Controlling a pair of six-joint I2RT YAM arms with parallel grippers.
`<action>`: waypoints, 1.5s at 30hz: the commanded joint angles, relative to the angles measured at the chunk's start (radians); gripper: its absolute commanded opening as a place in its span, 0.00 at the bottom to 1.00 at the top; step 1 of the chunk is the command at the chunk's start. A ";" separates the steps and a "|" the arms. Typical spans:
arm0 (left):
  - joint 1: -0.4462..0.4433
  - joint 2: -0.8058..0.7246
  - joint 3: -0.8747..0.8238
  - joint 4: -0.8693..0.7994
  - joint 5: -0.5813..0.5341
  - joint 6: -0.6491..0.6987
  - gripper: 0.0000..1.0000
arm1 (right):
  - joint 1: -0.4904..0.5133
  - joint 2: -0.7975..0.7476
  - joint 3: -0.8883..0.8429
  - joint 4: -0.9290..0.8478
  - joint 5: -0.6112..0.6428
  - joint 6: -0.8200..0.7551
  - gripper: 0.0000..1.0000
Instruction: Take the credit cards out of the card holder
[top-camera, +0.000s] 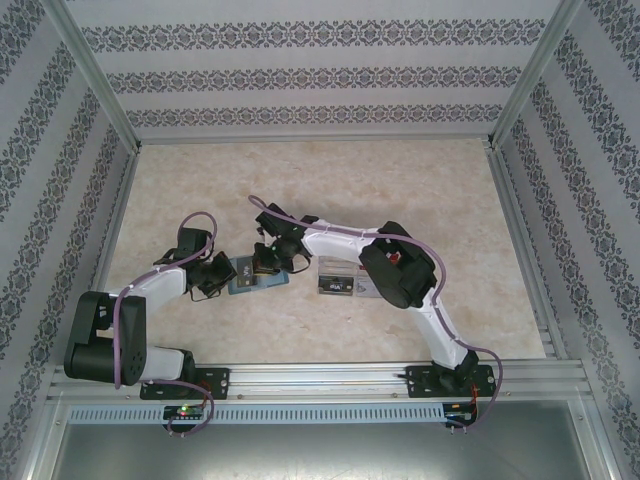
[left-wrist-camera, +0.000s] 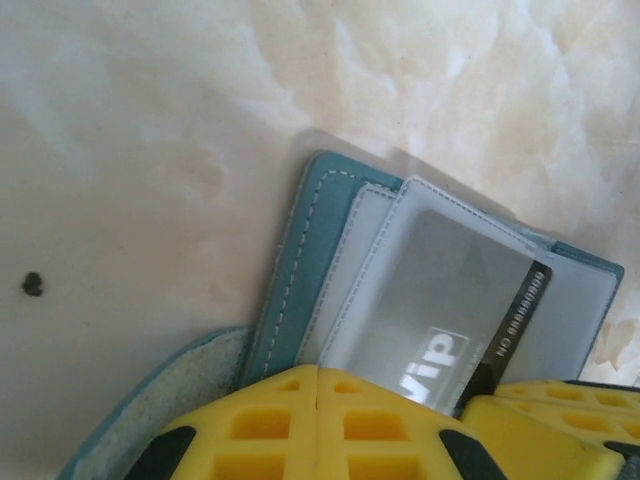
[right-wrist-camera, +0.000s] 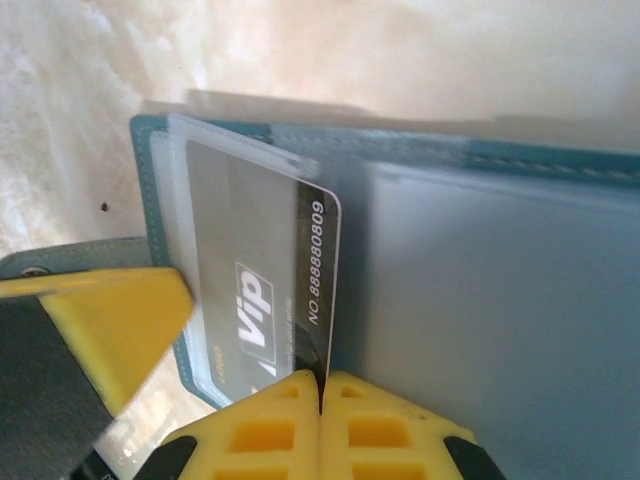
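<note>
Fingers of my right gripper pinch shut on the credit card at its 6 o'clock corner, the card half inside the card holder. My closed left gripper seems to pin the holder's flap; if that hold is weak, the holder drags along.

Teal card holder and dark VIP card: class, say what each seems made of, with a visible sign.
Flat teal card holder: probably matte leather or imitation, given its stitched edge. Thin dark VIP card: probably smooth plastic, given its crisp printed number.

A clear plastic box sits on the marbled tabletop
</note>
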 joint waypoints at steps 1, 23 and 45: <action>0.003 0.027 -0.012 -0.137 -0.116 0.001 0.00 | -0.035 -0.058 -0.053 -0.030 0.062 0.009 0.00; 0.003 -0.089 0.054 -0.148 -0.010 0.018 0.10 | -0.082 -0.404 -0.065 -0.351 0.197 -0.385 0.00; 0.004 -0.250 0.135 -0.188 0.015 0.075 0.95 | 0.014 -0.823 -0.456 -0.674 0.781 -1.291 0.00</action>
